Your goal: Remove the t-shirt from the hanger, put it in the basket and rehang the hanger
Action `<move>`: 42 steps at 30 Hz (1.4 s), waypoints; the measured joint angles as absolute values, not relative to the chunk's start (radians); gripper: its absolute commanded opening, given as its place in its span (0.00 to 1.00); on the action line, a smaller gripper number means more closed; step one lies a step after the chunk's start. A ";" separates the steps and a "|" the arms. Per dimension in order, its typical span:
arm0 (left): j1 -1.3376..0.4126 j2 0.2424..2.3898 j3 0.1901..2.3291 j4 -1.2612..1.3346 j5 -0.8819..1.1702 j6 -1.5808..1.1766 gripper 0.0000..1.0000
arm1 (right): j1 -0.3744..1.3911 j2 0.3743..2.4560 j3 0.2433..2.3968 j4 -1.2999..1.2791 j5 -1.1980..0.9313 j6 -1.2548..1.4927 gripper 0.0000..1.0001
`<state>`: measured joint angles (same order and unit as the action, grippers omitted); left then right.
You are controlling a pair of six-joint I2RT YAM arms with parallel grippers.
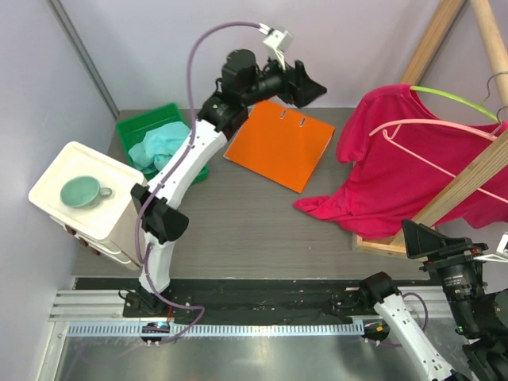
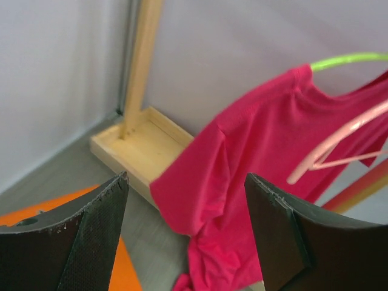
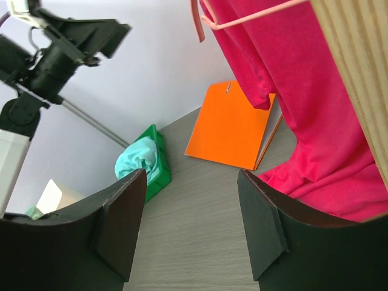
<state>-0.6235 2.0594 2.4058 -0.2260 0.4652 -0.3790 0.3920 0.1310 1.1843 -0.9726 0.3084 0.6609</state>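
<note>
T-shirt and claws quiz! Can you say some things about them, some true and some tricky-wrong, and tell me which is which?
1. The left claw grips the t-shirt. False: it is open, away from it.
2. An orange folder lies on the table. True.
3. The cup sits in the green bin. False: it is on the white box, beside the green bin.
4. The right claw is open. True.

Orange folder (image 1: 278, 144) flat on counter (image 1: 254, 230), far centre. Green bin (image 1: 136, 127) holding teal cloth (image 1: 163, 147), left of folder. Mint cup (image 1: 80, 191) atop white box (image 1: 111, 213), far left.
</note>
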 measured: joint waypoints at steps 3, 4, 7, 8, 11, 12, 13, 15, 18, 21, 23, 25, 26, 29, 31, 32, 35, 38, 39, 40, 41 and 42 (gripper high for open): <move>-0.684 2.050 2.292 -0.182 0.461 -0.351 0.77 | 0.392 0.183 1.218 -0.973 0.276 0.630 0.71; -0.704 2.028 2.225 -0.168 0.443 -0.332 0.77 | 0.392 0.215 1.236 -0.972 0.259 0.614 0.72; -0.763 1.940 2.024 -0.152 0.386 -0.291 0.77 | 0.392 0.324 1.306 -0.970 0.213 0.553 0.74; -0.789 1.903 1.950 -0.145 0.360 -0.279 0.77 | 0.392 0.369 1.338 -0.970 0.198 0.529 0.74; -0.862 1.771 1.741 -0.101 0.300 -0.272 0.76 | 0.391 0.493 1.429 -0.955 0.143 0.473 0.75; -0.886 1.720 1.676 -0.088 0.284 -0.273 0.76 | 0.388 0.527 1.451 -0.952 0.115 0.462 0.76; -0.909 1.671 1.615 -0.063 0.272 -0.277 0.76 | 0.383 0.553 1.468 -0.950 0.091 0.453 0.76; -0.943 1.572 1.507 -0.022 0.247 -0.282 0.75 | 0.356 0.619 1.512 -0.939 0.010 0.445 0.77; -0.973 1.448 1.382 0.035 0.197 -0.295 0.74 | 0.267 0.686 1.536 -0.901 -0.109 0.449 0.77; -1.000 1.336 1.261 0.070 0.142 -0.328 0.73 | 0.194 0.741 1.552 -0.874 -0.200 0.471 0.77; -1.018 1.266 1.173 0.079 0.105 -0.360 0.73 | 0.168 0.780 1.567 -0.852 -0.241 0.488 0.77; -1.031 1.206 1.085 0.085 0.076 -0.392 0.73 | 0.154 0.828 1.591 -0.841 -0.273 0.501 0.77; -1.037 1.178 1.042 0.083 0.064 -0.408 0.73 | 0.152 0.853 1.608 -0.838 -0.286 0.504 0.77; -1.049 1.114 0.944 0.068 0.025 -0.444 0.73 | 0.148 0.939 1.659 -0.825 -0.321 0.510 0.77; -1.055 1.077 0.895 0.054 0.001 -0.469 0.73 | 0.150 0.981 1.679 -0.821 -0.326 0.513 0.77; -1.056 1.063 0.879 0.050 -0.007 -0.476 0.73 | 0.162 1.006 1.689 -0.820 -0.324 0.514 0.77; -1.058 1.004 0.823 0.045 -0.031 -0.511 0.72 | 0.272 1.089 1.744 -0.831 -0.260 0.514 0.79; -1.059 0.963 0.793 0.035 -0.049 -0.542 0.70 | 0.516 1.188 1.809 -0.845 -0.093 0.503 0.80; -1.060 0.953 0.787 0.031 -0.054 -0.551 0.69 | 0.603 1.224 1.821 -0.843 -0.036 0.503 0.80; -1.060 0.945 0.782 0.027 -0.059 -0.562 0.69 | 0.674 1.253 1.823 -0.841 0.012 0.504 0.80; -1.061 0.933 0.776 0.022 -0.064 -0.574 0.69 | 0.725 1.278 1.823 -0.843 0.055 0.507 0.80; -1.062 0.917 0.768 0.015 -0.070 -0.583 0.69 | 0.757 1.297 1.821 -0.845 0.088 0.511 0.80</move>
